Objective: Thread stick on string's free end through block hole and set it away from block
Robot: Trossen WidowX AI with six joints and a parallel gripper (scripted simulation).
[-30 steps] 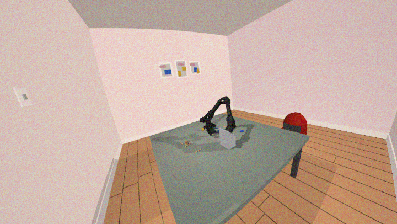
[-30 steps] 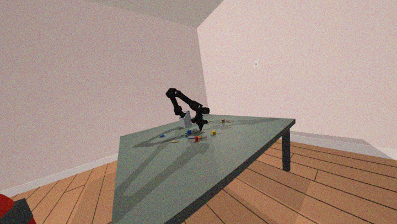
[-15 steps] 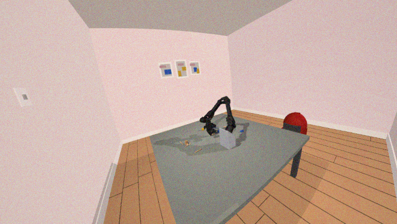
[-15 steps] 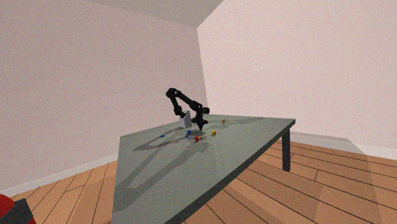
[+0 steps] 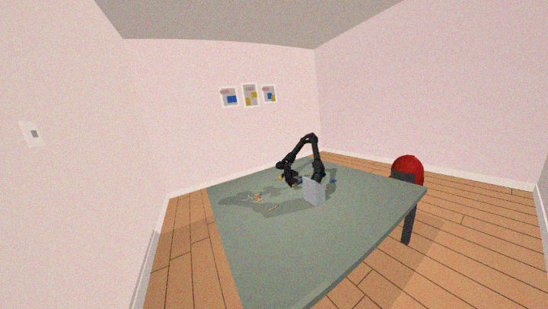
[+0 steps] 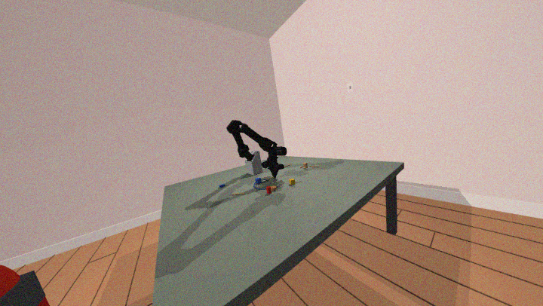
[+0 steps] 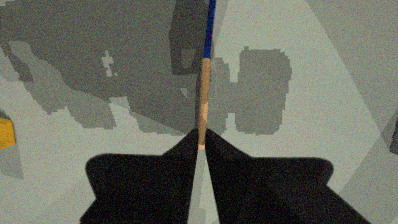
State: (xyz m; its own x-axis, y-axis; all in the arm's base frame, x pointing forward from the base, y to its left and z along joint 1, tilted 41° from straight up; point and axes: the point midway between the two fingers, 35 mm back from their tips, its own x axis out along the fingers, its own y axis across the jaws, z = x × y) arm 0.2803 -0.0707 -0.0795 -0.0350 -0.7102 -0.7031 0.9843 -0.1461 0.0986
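My gripper [image 5: 291, 186] [image 6: 274, 178] [image 7: 201, 133] points down and is shut on the wooden stick [image 7: 205, 85] by its end, low over the table. The stick lies along the view, away from the fingers. The blue string [image 7: 210, 25] [image 6: 255, 186] runs on from its far end and curves over the table. A tan piece [image 6: 274, 188], probably the button, lies beside the red cylinder. A small tan block [image 5: 256, 195] [image 6: 305, 165] stands away from the gripper among loose sticks; its hole is too small to make out.
A pale grey upright box [image 5: 314, 192] [image 6: 256, 163] stands near the arm. A yellow cube [image 5: 280, 178] [image 6: 292, 182] [image 7: 6, 133], a red cylinder [image 6: 268, 190], a blue block [image 6: 258, 180], a flat blue piece [image 5: 333, 180] [image 6: 222, 185] and loose sticks [image 5: 272, 208] [image 6: 238, 194] lie about.
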